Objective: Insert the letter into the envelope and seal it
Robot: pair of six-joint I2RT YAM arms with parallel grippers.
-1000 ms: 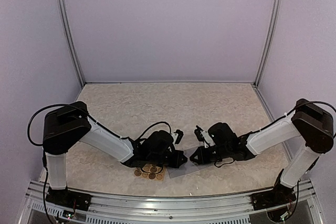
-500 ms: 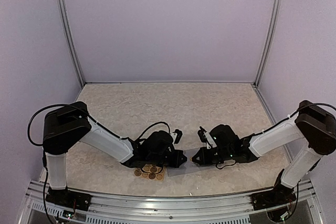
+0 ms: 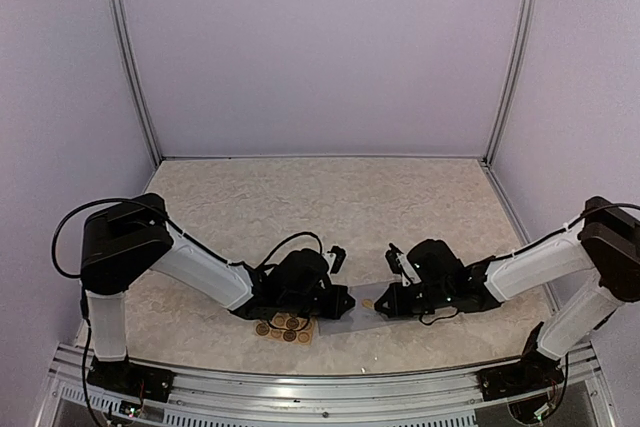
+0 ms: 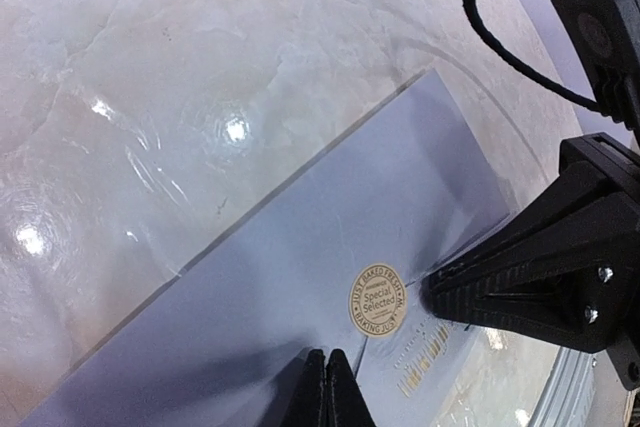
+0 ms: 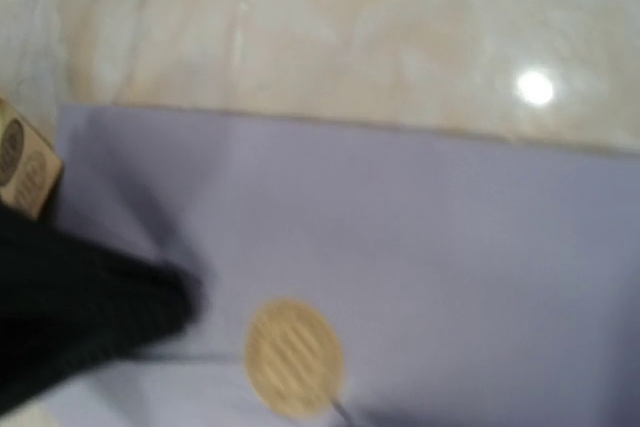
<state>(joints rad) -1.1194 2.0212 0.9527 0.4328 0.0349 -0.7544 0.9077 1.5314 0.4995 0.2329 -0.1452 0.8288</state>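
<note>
Envelope (image 4: 330, 227) beneath closed left end effector (image 4: 325, 359)

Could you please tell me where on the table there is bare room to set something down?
The far half of the table, up to the back wall, is bare. The near centre is crowded: the left gripper and right gripper meet on the envelope, with the sticker sheet beside it.
</note>
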